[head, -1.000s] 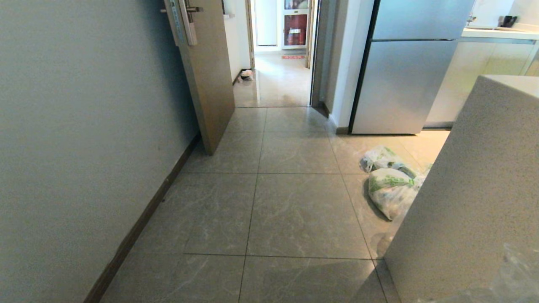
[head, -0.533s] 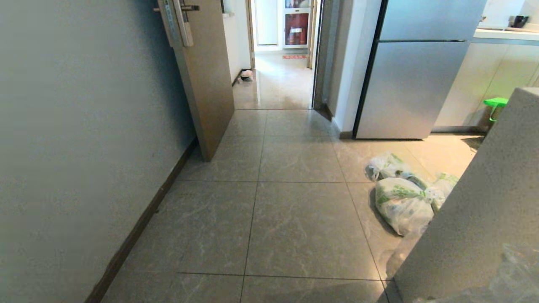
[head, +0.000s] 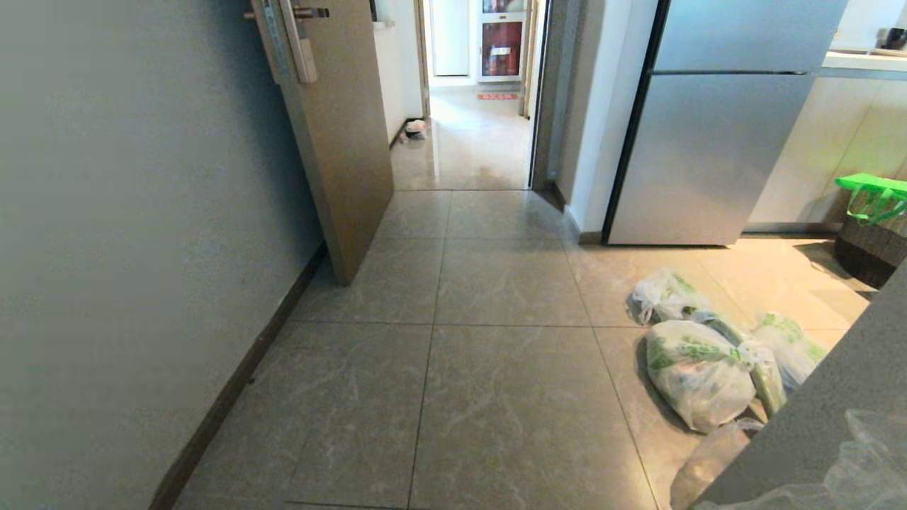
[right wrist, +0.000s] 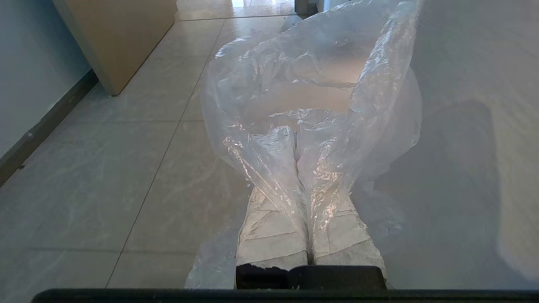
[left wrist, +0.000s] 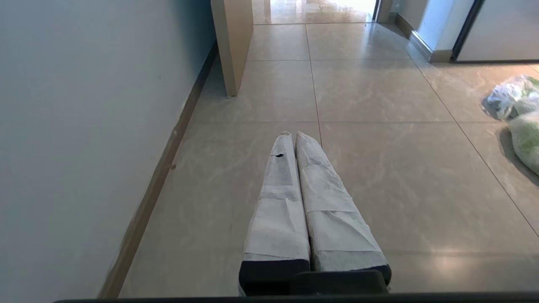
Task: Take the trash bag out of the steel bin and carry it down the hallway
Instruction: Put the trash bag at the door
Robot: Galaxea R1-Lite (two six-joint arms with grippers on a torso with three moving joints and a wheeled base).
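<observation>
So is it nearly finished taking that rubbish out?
Partly. The clear trash bag is out of its bin, pinched in the shut right gripper; the left gripper is empty. Left: the hallway through the open door.

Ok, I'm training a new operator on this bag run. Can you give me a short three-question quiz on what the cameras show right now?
1. True or false: the right gripper is shut on the trash bag.
2. Multiple choice: the white bags with green print lie on the floor tiles
A) against the door
B) in front of the fridge, on the robot's right
C) inside the hallway
3. Fill in: the left gripper has its jaws ____ and holds nothing.

Key:
1. True: clear plastic is pinched between the closed jaws.
2. B
3. shut
</observation>
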